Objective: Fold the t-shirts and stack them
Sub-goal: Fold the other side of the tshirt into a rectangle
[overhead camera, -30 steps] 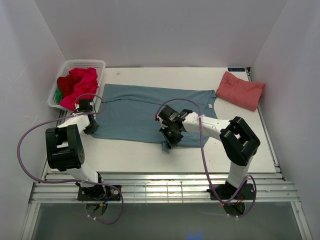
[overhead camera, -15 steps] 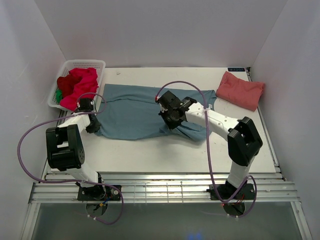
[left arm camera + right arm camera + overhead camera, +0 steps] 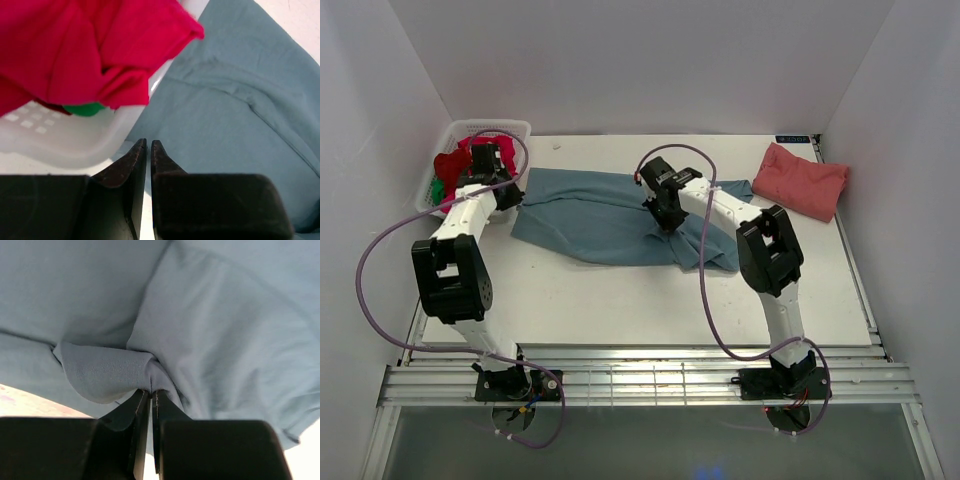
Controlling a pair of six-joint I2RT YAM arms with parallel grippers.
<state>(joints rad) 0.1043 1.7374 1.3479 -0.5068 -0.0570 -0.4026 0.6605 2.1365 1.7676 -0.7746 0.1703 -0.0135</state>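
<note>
The large teal-blue t-shirt [image 3: 600,215] lies across the middle of the table, its lower part doubled up toward the back. My right gripper [image 3: 667,215] is shut on a bunched fold of it [image 3: 107,372]; in the right wrist view [image 3: 150,391] the cloth wraps over the tips. My left gripper [image 3: 507,195] is shut at the shirt's left edge beside the basket, with a hairline gap between the tips [image 3: 148,143] above teal cloth [image 3: 240,125]. A folded salmon-pink t-shirt [image 3: 803,180] lies at the back right. Red t-shirts [image 3: 455,165] and a green one [image 3: 438,187] sit in the basket.
The white lattice basket [image 3: 490,125] stands at the back left corner, its wall [image 3: 60,145] close to my left fingers, with red cloth [image 3: 75,50] hanging over its rim. White walls close in the left, back and right. Bare table [image 3: 620,300] lies in front of the shirt.
Both grippers moved toward the back, carrying the teal shirt's near hem up over its body. The left went from the near left corner to beside the basket.
</note>
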